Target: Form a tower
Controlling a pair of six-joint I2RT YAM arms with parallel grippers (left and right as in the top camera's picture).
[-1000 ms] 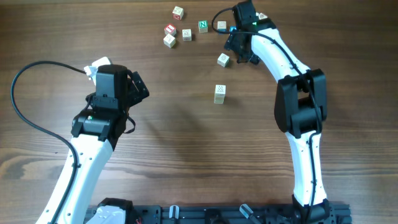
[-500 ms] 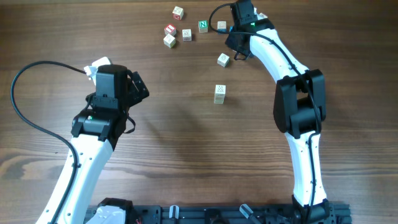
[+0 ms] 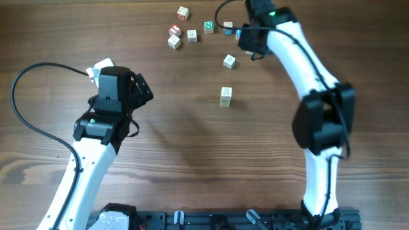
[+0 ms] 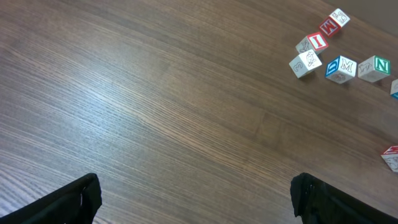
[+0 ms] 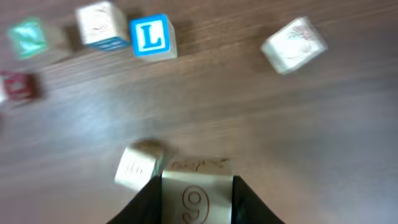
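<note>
Fingers [image 5: 249, 208] of the right gripper [image 5: 196, 182] press both sides of a brown-printed cube [image 5: 195, 196], closed on it; it is lifted off the table [image 3: 192, 147]. Another pale cube [image 5: 138, 167] sits just beside it. The left gripper [image 4: 196, 186] stands wide open, nothing between its fingers, above bare dark wood grain. The tower [image 3: 225, 96], a short upright stack, stands mid-table, well apart from both grippers and closer to the robot's base than the scattered loose cubes [image 3: 192, 36], among them a green N cube [image 3: 209, 26], a red cube [image 3: 174, 29] and a blue L cube [image 5: 152, 36]. Since a second ago the right jaws have narrowed onto the cube and the right arm [image 3: 323, 121] has swung its elbow outward; tower, loose cubes and left arm [image 3: 96, 134] lie unchanged.
</note>
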